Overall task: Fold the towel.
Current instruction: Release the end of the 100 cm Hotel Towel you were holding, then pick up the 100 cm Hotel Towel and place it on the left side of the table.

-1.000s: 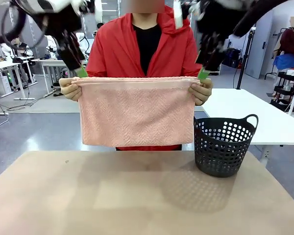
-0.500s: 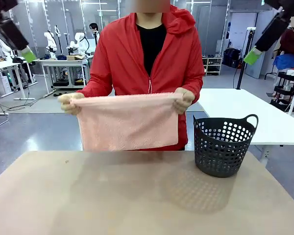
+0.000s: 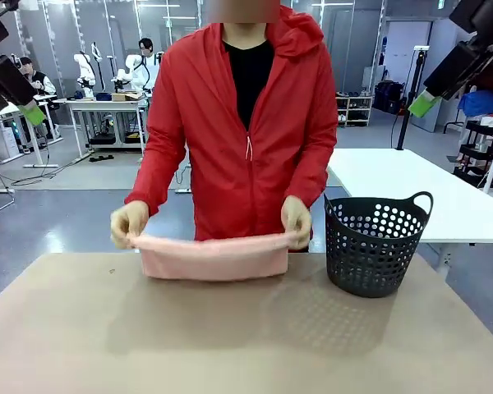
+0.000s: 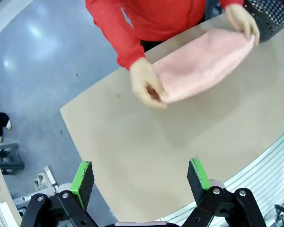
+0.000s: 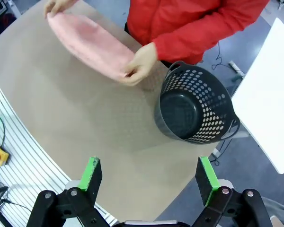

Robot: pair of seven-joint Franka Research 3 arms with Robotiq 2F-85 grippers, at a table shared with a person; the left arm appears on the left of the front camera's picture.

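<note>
1. Broadly, a flat tan table [image 3: 230, 353] fills the foreground. A person in a red zip jacket [image 3: 246, 123] stands at its far edge.
2. A black perforated plastic basket [image 3: 374, 246] stands on the table's right side.
3. The folded salmon-pink terry towel [image 3: 214, 256] is held up near the far edge, just beside the basket. The person's hands [image 3: 130, 223] pinch it at both ends.
4. The left gripper [image 4: 139, 175] and right gripper [image 5: 149, 177] hang high above the table. Their jaws are spread wide and empty, well apart from the towel.
</note>
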